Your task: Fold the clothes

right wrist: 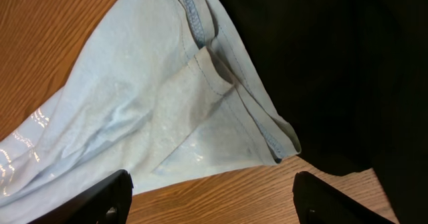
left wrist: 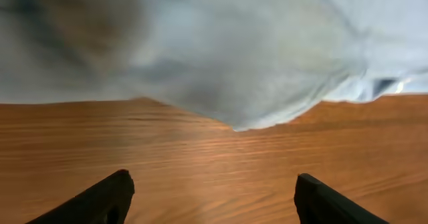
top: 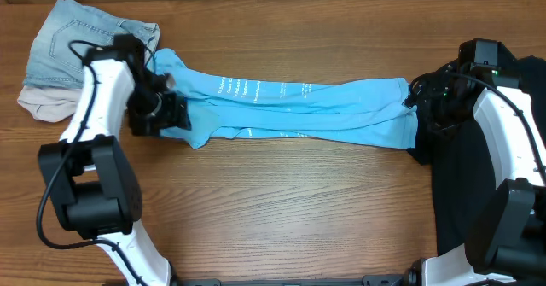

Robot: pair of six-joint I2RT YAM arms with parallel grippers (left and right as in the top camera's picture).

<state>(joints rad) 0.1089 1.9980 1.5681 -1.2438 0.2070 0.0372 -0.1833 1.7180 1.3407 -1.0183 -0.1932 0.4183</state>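
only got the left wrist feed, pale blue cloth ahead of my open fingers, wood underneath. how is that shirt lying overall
Observer: The blue T-shirt lies in a long narrow band across the table, running from your left gripper to the right gripper.
Operator: is the right one holding its end
Observer: No. Its fingers are spread open, with the shirt's end lying in front of them.
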